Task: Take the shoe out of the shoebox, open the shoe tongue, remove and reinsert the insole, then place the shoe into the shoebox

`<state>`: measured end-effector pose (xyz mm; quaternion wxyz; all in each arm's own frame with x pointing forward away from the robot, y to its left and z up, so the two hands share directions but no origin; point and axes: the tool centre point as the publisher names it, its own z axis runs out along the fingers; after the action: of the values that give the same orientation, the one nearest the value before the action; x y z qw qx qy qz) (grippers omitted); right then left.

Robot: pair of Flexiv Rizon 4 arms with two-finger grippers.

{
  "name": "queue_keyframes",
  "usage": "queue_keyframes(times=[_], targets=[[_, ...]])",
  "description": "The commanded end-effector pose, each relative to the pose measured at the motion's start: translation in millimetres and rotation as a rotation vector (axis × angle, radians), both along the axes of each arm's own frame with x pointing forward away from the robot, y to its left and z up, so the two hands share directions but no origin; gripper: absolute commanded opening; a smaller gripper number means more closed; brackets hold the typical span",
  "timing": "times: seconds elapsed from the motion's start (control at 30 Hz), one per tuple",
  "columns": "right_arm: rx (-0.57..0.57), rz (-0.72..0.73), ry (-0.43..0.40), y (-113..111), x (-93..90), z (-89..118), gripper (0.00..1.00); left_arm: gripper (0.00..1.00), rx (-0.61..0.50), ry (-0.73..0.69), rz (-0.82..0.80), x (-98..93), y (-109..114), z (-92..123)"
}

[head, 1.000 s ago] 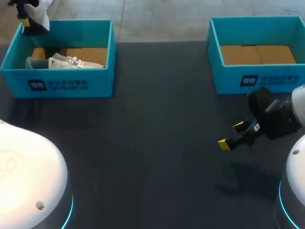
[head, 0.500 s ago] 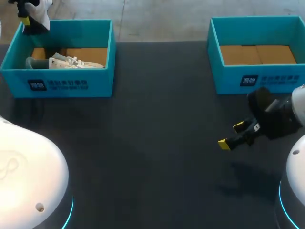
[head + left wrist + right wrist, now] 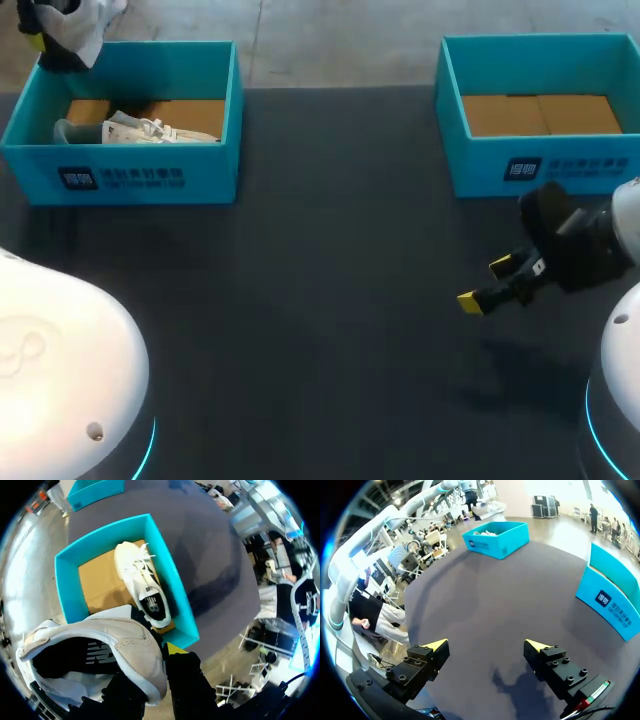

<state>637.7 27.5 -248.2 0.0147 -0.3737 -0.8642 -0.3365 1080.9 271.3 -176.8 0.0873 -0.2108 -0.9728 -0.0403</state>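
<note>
— In what state is the left gripper [image 3: 48, 42] found?
— It is clamped on a grey shoe [image 3: 100, 650], which is held right at the fingers with its opening turned toward the wrist.

— What is seen ahead of it?
— Beneath the held shoe, a teal shoebox [image 3: 67, 590] is seen. A white shoe [image 3: 142, 587] is laid inside it on the cardboard floor [image 3: 100, 585], along the wall on the side of the yellow-tipped finger.

— And the right gripper [image 3: 485, 650]?
— Its fingers are spread wide apart and nothing is held between them. Only the dark table [image 3: 495, 590] is found under and ahead of it. A second shoebox [image 3: 612, 600] is seen just beside it, and the shoebox with the white shoe is seen far ahead, across the table.
</note>
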Motion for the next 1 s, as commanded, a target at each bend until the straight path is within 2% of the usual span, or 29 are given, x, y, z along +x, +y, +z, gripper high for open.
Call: queue_keyframes(times=[0.03,0.37,0.53,0.67,0.87,1.0], targets=[[0.001,0.0,-0.002,0,-1.4,0,1.0,0.0,0.068,0.026,-0.194,-3.3,1,3],[0.001,0.0,-0.002,0,-1.4,0,1.0,0.0,0.09,0.02,-0.33,3.2,8,5],[0.001,0.0,-0.002,0,-1.4,0,1.0,0.0,0.113,0.006,-0.494,5.1,13,6],[0.001,0.0,-0.002,0,-1.4,0,1.0,0.0,0.107,0.042,-0.706,4.9,21,9],[0.001,0.0,-0.002,0,-1.4,0,1.0,0.0,0.069,0.115,-0.876,12.3,27,14],[0.001,0.0,-0.002,0,-1.4,0,1.0,0.0,0.108,0.125,-0.973,14.5,29,12]])
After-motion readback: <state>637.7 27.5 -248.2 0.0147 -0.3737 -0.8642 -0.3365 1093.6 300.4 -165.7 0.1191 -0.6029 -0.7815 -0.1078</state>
